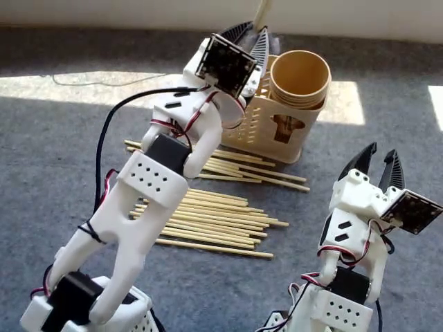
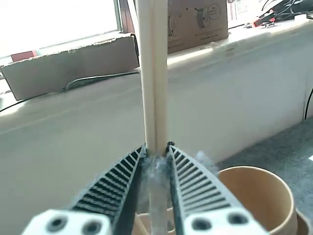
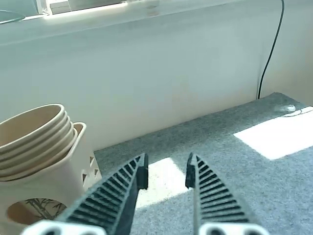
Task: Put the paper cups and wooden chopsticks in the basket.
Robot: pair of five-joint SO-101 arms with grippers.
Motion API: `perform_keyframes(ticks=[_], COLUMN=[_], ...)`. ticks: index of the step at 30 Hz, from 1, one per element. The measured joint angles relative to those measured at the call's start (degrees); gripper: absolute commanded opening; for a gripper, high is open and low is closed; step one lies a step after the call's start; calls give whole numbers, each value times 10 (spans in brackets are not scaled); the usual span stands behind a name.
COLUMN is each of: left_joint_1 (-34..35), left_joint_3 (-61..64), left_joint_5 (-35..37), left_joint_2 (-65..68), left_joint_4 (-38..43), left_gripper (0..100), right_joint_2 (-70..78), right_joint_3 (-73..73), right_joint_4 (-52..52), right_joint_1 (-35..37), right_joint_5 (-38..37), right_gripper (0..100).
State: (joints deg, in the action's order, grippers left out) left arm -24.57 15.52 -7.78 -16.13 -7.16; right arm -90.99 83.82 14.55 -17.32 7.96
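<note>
In the high view, the left gripper (image 1: 250, 36) is seen raised over the basket (image 1: 304, 135), clamped on the held chopsticks (image 1: 261, 14). These stand nearly upright and are cut off by the frame's upper edge. A stack of cups (image 1: 300, 77) is already seated in the basket. Many loose chopsticks (image 1: 208, 221) are left lying on the carpet (image 1: 62, 173) just in front of it. The right gripper (image 1: 377, 160) is held up beside the basket, away from the pile, with its jaws spread and nothing between them.

The step in hand is judged to be the dropping of sticks into the basket. For the next move, the lower ends would have to be lined up over the free space beside the cups before the grip is released.

In the left wrist view, what appear to be two sticks are pinched side by side between the jaws, with a cup rim below. The sticks' lower ends are blurred behind the fingers, so it cannot be told whether they are already inside the basket.

In the right wrist view, the open jaws are confirmed, and the stacked cups and basket are shown off to one side, partly cut off by the frame.
</note>
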Motion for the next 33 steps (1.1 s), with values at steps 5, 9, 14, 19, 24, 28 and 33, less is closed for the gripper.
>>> perform_keyframes(ticks=[5, 9, 14, 19, 24, 28, 33], left_joint_1=[-1, 0, 0, -1, 5, 9, 7], left_joint_3=[0, 0, -1, -1, -1, -1, -1], left_joint_5=[12, 55, 65, 65, 65, 65, 65], left_joint_2=[27, 39, 39, 39, 34, -11, -71], left_joint_4=[2, 1, -37, -81, -107, -165, -252], left_gripper=[30, 103, 112, 113, 113, 113, 110], right_joint_2=[0, 0, 0, 0, 0, 0, 0], right_joint_3=[0, 0, 0, 0, 0, 0, 0], right_joint_4=[0, 0, 0, 0, 0, 0, 0], right_joint_1=[0, 0, 0, 0, 0, 0, 0], right_joint_5=[0, 0, 0, 0, 0, 0, 0], right_gripper=[138, 138, 138, 138, 138, 138, 138])
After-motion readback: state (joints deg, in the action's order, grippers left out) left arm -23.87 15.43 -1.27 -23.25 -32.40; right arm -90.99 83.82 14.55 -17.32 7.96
